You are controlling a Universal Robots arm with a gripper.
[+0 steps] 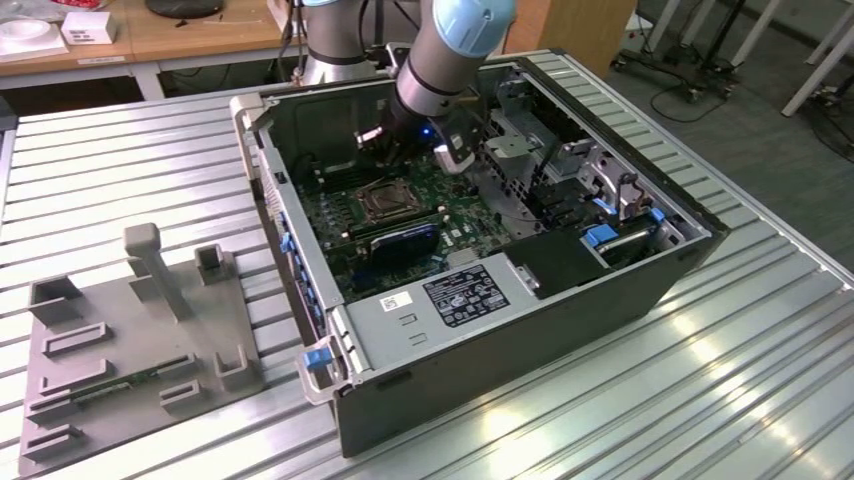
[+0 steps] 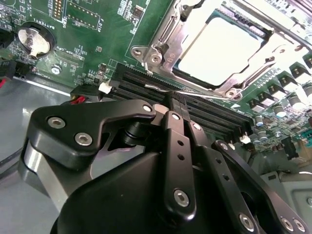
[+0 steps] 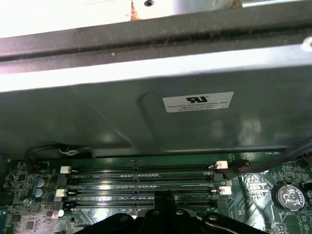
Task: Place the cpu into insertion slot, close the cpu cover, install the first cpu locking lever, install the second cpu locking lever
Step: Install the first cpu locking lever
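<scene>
In the second wrist view the gripper (image 2: 176, 100) hangs empty over the memory slots (image 2: 204, 117), fingers pressed together. Just beyond its tips the cpu (image 2: 219, 48) sits in the insertion slot (image 2: 163, 58), the cpu cover (image 2: 161, 36) lying around it.

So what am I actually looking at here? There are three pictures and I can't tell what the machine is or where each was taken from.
The exterior view looks down from off the robot arm, a jointed grey and blue machine reaching into an open computer case lying on a ribbed metal table. Beside the case, toward the exterior view's left, sits a grey holder block. The other two pictures come from cameras riding near the arm's wrist. In the second wrist view, the black gripper is in front; its jaws look shut with nothing between them. Beyond it the cpu, pale and square, sits in the insertion slot, with the cpu cover framing it. In the first wrist view, long black memory slots cross the green motherboard.
</scene>
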